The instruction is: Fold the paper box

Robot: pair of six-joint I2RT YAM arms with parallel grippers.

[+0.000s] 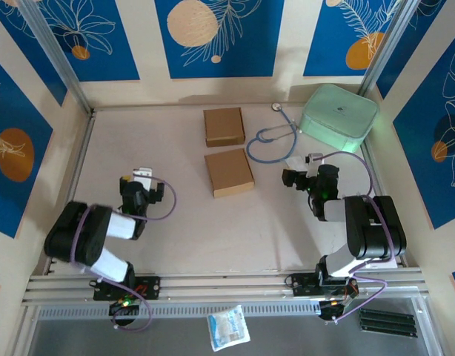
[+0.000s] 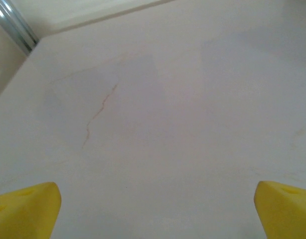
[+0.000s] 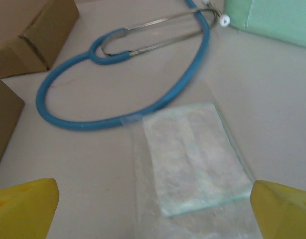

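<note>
Table (image 1: 183, 222): pale and flat, with a rail along the near edge and blue patterned panels on the walls around it.
Left arm (image 1: 90, 237): folded low at the near left, wrist pointing toward the back.
Right arm (image 1: 368, 226): folded at the near right, wrist reaching toward the middle of the table.
Green case (image 1: 339, 117): shut, sitting in the far right corner; its edge also shows at the top right of the right wrist view (image 3: 272, 20).
Far box (image 1: 224, 126): brown cardboard, lying flat toward the back centre of the table.
Near box (image 1: 229, 172): brown cardboard, just in front of the far box with a small gap between them, slightly turned, well apart from both grippers.
Stethoscope (image 1: 290, 126): blue tube looped on the table between the boxes and the green case; seen close ahead from the right wrist (image 3: 93, 124).
White packet (image 1: 227, 327): lying on the grey ledge in front of the rail, off the table.
Clear packet (image 3: 198, 154): see-through wrapper flat on the table, just beyond the right fingers and touching the stethoscope tube.
Left gripper (image 1: 138, 182): over bare table at the left; yellow fingertips (image 2: 26, 209) spread wide with nothing between them.
Right gripper (image 1: 296, 178): right of the near box; yellow fingertips (image 3: 23, 206) spread wide, holding nothing.
</note>
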